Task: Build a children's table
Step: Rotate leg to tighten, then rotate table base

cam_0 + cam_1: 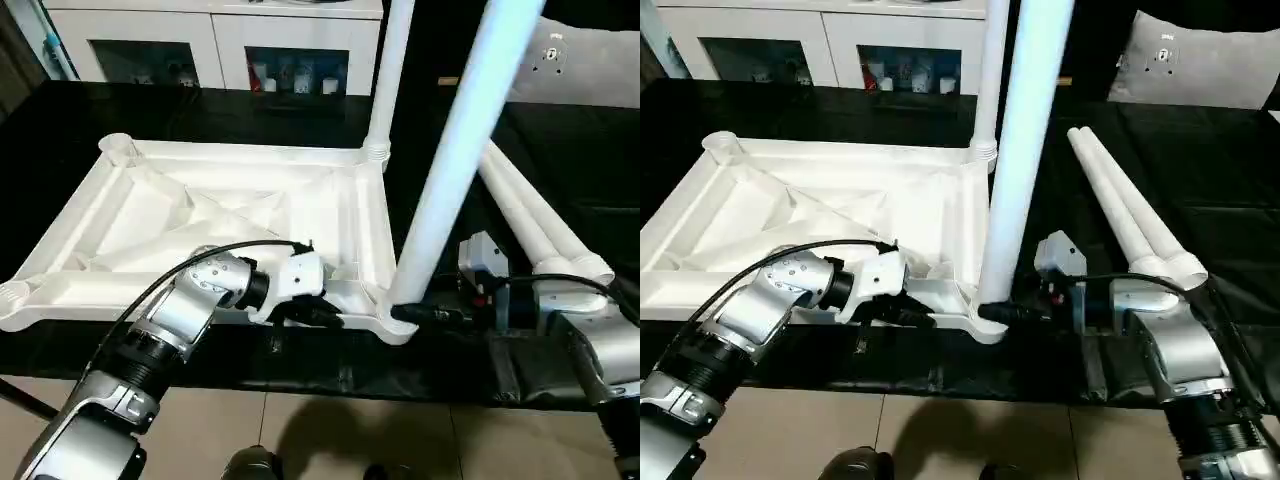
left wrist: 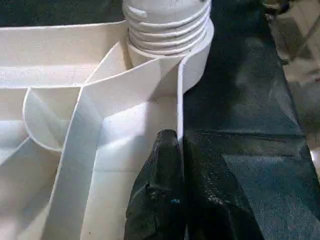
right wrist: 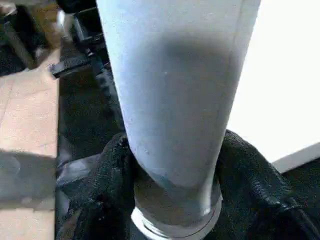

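Near leg: white leg stands up in the top's near right corner socket and leans a bit.
Right claw: right claw is closed around the bottom of this leg, one black finger on each side, down by the socket.
Left claw: left claw is shut on the rim of the top, close to the same corner. One finger is inside the wall and one is outside.
Top: white top lies upside down on the black table, ribs facing up.
Far leg: one more leg stands in the far right socket.
Loose legs: two legs lie side by side on the black table, to the right of the top.
Sockets: both left corner sockets have no leg yet.
What could go wrong: I think the leaning leg may go in crooked and jam its threads. If the left claw slips off the rim, the top could slide or spin with the leg.
Left wrist view: shows the screw rings on the near leg and the pinch on the rim up close.
Right wrist view: shows the fingers hugging the leg.
Eye views: show the loose legs and a white cabinet behind.
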